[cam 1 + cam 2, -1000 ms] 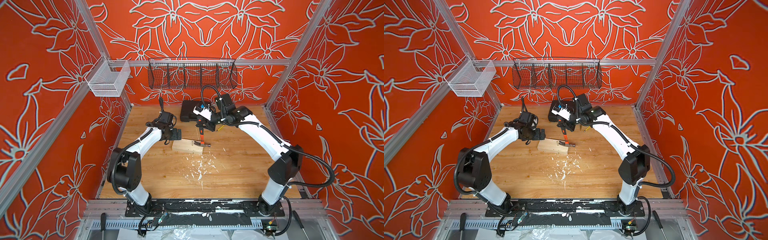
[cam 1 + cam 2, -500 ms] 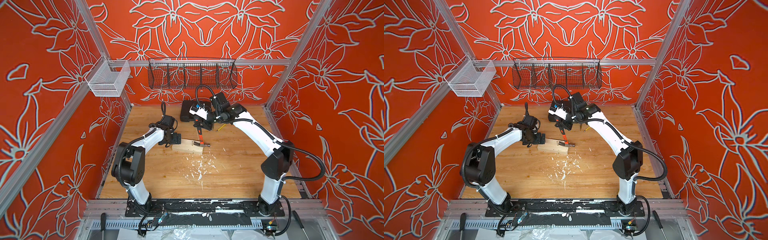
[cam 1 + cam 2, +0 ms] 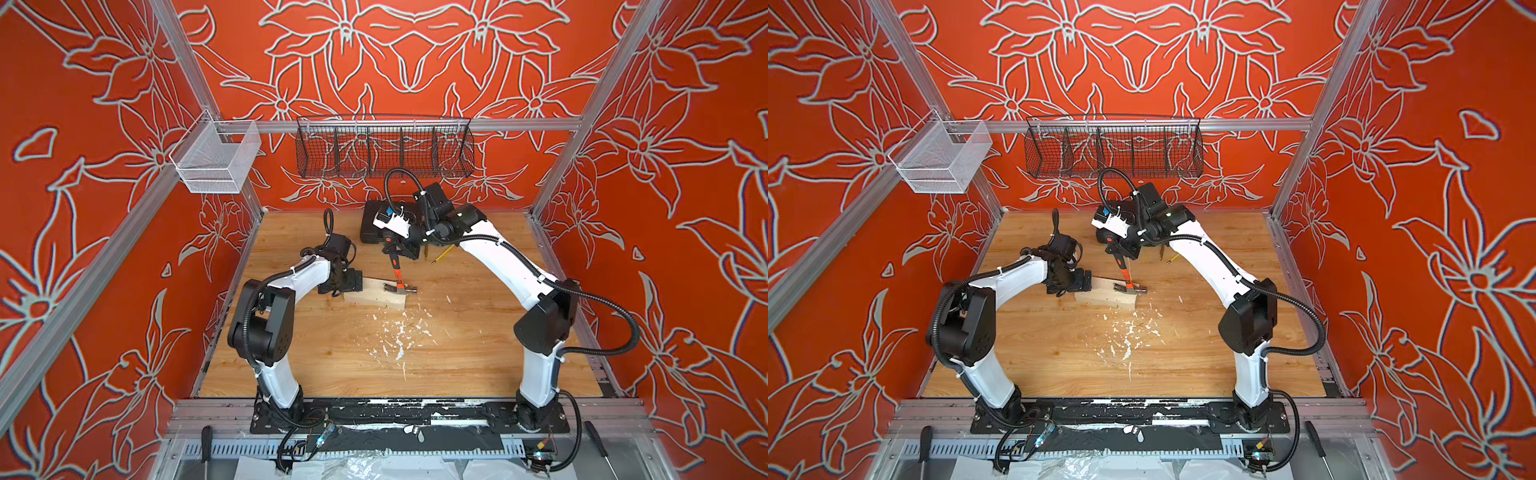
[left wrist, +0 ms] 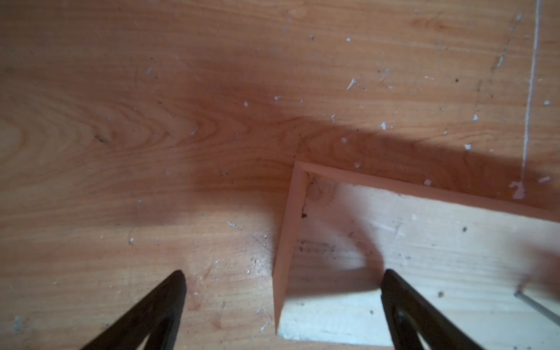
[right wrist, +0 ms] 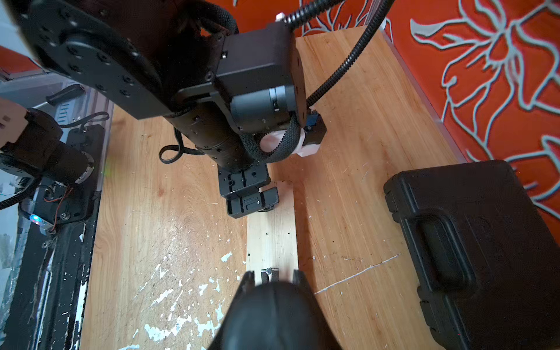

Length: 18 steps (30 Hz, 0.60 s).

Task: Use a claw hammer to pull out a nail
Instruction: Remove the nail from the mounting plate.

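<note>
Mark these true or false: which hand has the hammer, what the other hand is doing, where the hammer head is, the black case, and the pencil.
1. The right hand is shut on the claw hammer at its handle. True.
2. The left hand is clamped tight on the wood block. False: its jaws stand open at the block's end, one finger over the block and one over the table.
3. The claw hammer's head sits on the wood block. True.
4. The black case lies open. False: it is shut, at the back of the table.
5. The yellow pencil lies on the wood block. False: it lies on the table by the right arm.
</note>
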Tool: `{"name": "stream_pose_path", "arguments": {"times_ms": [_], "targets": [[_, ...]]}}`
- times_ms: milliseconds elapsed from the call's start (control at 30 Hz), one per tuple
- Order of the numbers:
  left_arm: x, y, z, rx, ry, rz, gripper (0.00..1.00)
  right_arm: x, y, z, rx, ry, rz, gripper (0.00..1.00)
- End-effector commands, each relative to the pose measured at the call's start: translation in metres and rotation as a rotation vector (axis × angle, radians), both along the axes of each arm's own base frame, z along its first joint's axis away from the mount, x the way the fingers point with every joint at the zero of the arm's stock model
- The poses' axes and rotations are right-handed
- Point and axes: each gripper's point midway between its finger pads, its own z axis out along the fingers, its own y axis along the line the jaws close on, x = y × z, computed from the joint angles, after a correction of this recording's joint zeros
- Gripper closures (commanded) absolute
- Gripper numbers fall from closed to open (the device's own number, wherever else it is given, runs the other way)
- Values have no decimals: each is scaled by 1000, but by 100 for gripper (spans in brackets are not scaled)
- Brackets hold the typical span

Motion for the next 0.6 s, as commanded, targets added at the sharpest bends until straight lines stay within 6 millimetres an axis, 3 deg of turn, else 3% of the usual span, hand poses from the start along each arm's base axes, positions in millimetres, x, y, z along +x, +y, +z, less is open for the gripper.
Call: {"name": "stream_pose_path", "arguments": {"times_ms": [0,567], "targets": [[-6,0,-10,-3,32,9,3,-3,10,28,64,-51,35,100],[-12,-5,-21,5,64,9,3,10,7,38,97,-131,-60,100]]}}
